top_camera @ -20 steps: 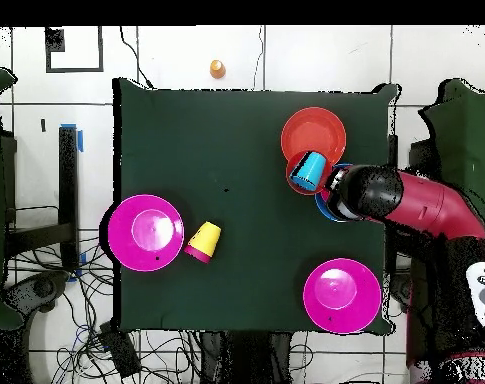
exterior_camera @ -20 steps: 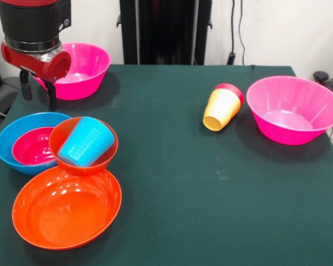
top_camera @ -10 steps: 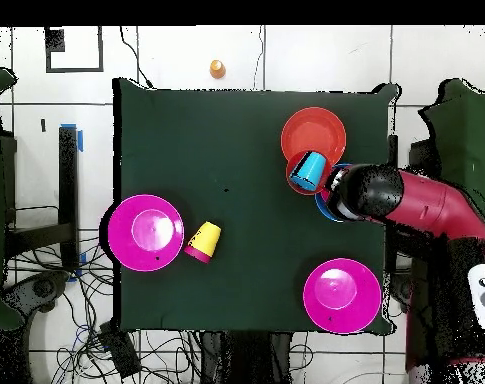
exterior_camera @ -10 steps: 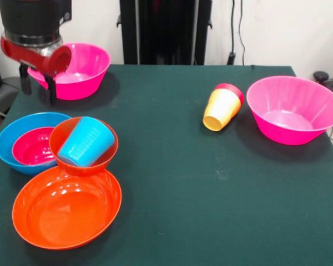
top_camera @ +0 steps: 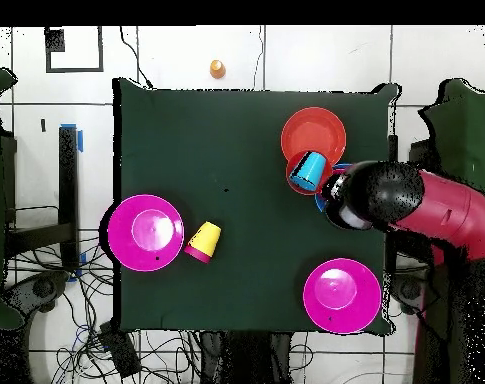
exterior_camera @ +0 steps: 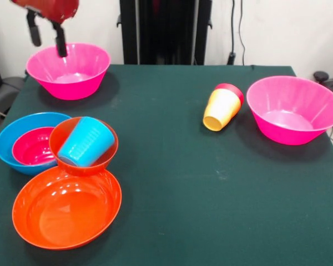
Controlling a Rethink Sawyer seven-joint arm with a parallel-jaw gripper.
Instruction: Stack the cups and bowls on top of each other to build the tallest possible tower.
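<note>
The gripper is held high with jaws apart and empty — no tower is begun; the blue cup is left lying in the small orange bowl.

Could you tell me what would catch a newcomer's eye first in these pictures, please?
Probably the cluster at the front view's left: a blue cup lying tilted in a small orange bowl, beside a blue bowl and a wide orange bowl. Two big pink bowls sit apart, and the gripper hangs open above the blue bowl.

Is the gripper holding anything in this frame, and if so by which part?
Nothing is held. The gripper hangs open and empty above the blue bowl, its two fingers apart with only air between them.
</note>
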